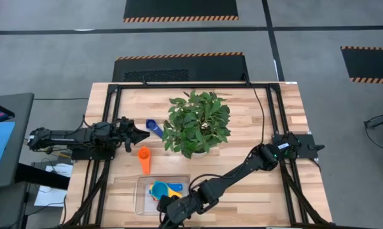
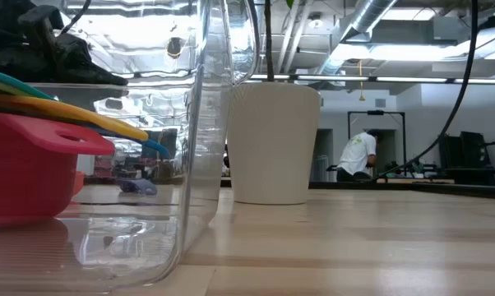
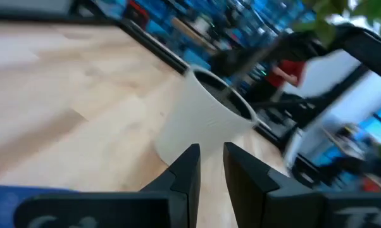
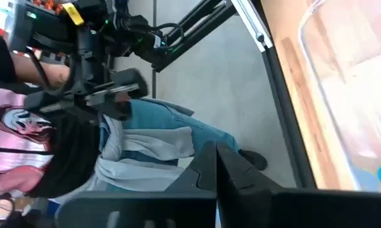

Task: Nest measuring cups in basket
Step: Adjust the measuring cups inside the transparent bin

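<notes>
A leafy green potted plant (image 1: 196, 123) in a white round pot (image 2: 270, 145) stands mid-table on the pale wooden table (image 1: 268, 191), and a person in a pink printed top (image 4: 19, 145) sits just off the table edge. The clear plastic rectangular basket (image 1: 142, 196) lies at the near edge, holding the nested red, yellow and light blue measuring cups (image 1: 162, 189). The right gripper (image 1: 168, 208) hangs at the basket's near right corner, fingers together with nothing between them. An orange measuring cup (image 1: 144, 157) lies between basket and left gripper (image 1: 140, 135), a dark blue measuring cup (image 1: 154, 128) just beside its tips; its fingers sit slightly apart, empty.
</notes>
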`<state>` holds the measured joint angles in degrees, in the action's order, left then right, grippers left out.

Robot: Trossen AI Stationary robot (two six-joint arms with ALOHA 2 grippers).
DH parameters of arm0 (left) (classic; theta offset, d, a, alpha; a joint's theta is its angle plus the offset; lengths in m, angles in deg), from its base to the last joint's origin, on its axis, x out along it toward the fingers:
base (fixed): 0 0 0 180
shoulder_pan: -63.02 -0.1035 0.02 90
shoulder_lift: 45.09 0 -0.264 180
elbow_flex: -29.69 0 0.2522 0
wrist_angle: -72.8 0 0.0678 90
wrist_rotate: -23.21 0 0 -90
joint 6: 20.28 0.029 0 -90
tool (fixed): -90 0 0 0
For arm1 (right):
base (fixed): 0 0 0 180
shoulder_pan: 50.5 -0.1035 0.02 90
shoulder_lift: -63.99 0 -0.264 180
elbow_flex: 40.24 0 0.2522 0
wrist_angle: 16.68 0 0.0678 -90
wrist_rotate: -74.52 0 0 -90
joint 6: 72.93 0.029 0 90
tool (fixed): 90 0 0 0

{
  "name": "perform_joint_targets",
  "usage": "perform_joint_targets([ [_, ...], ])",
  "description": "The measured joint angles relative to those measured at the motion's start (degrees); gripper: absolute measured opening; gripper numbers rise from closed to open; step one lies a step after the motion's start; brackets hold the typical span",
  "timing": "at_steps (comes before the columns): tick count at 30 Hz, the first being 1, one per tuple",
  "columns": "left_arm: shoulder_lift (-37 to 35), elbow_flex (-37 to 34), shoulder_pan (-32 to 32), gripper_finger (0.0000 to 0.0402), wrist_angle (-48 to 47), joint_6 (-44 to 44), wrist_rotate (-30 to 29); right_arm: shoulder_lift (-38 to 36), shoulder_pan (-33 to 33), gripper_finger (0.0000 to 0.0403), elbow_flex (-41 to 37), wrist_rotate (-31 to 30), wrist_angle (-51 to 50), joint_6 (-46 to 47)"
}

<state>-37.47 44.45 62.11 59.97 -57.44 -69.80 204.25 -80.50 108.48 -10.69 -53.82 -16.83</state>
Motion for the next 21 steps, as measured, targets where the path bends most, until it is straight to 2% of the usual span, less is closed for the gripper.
perform_joint_targets([
  [4, 0.1, 2.9, 0.6, 0.0055, -0.5, -1.1, 10.9, -0.7, 0.0, 0.0021, -0.1, -2.3, -0.4, 0.0],
  [7, 0.0, 9.7, 2.9, 0.0033, -0.1, -0.4, 13.5, -3.0, 0.0, 0.0016, 0.1, -3.9, -2.9, -1.2],
  [11, 1.9, 23.0, 7.1, 0.0005, -1.9, 6.5, 13.4, -6.3, -1.7, 0.0006, 0.0, -6.5, -13.0, -0.1],
  [17, 11.6, 42.4, 11.1, 0.0, -21.5, 14.9, 7.8, -11.5, -6.9, 0.0016, -0.1, -20.7, -37.0, 8.6],
  [21, 20.3, 49.7, 12.6, 0.0, -31.6, 14.4, 5.2, -14.5, -10.5, 0.0012, -0.1, -31.4, -51.4, 18.1],
])
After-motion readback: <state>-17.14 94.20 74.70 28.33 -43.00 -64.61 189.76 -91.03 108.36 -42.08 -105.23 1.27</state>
